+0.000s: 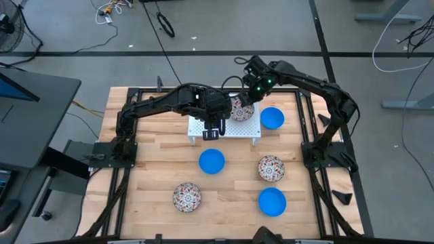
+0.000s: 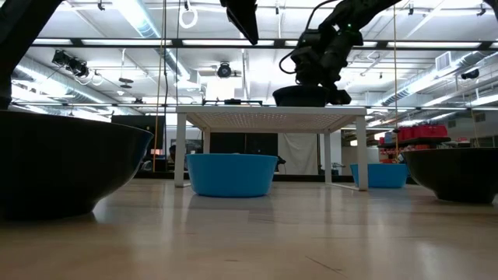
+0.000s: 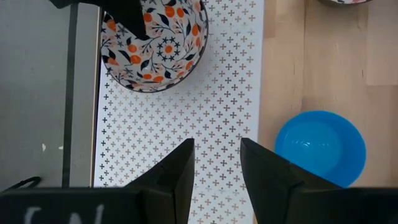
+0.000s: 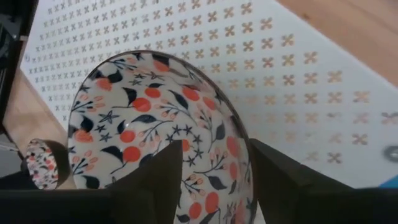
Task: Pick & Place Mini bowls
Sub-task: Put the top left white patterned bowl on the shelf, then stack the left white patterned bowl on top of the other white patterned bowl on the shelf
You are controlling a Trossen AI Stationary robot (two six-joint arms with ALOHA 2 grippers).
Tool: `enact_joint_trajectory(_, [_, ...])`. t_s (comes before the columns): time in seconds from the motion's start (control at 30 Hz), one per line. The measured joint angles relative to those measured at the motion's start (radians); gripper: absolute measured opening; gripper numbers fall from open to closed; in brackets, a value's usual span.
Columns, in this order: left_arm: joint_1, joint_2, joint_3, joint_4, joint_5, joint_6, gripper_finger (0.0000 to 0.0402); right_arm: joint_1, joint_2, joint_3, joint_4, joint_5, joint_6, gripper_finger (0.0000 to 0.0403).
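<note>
Rack [image 1: 224, 130] carries floral bowl [image 1: 241, 110]; blue bowl [image 1: 272, 118] beside.

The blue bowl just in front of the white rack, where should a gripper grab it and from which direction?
Probably on the rim, from straight above. The blue bowl sits upright and open on the table, apart from the rack, so one finger can go inside the wall and one outside. The left gripper hangs open over the rack's front edge, closest to it; the right gripper is at the floral bowl.

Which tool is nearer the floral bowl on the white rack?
Right. The right tool is at the floral bowl on the rack; the left tool hangs open over the rack's other side, apart from it.
</note>
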Motion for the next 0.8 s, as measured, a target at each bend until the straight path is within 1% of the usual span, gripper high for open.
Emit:
enact_joint_trajectory(0.2, [0.0,0.0,0.0,-0.001,0.03,0.0,0.0135,-0.03,-0.028,0.0,0.01,0.016,0.0,0.0183])
enact_joint_trajectory(0.47, [0.0,0.0,0.0,-0.002,0.03,0.0,0.0135,-0.077,-0.117,0.0,0.045,0.016,0.003,0.0183])
enact_joint_trajectory(0.63, [0.0,0.0,0.0,-0.006,0.03,0.0,0.0135,-0.083,-0.187,0.0,0.048,0.017,-0.018,0.0183])
enact_joint_trajectory(0.8, [0.0,0.0,0.0,-0.015,0.031,0.0,0.0135,-0.069,-0.259,0.0,0.056,0.017,-0.072,0.0183])
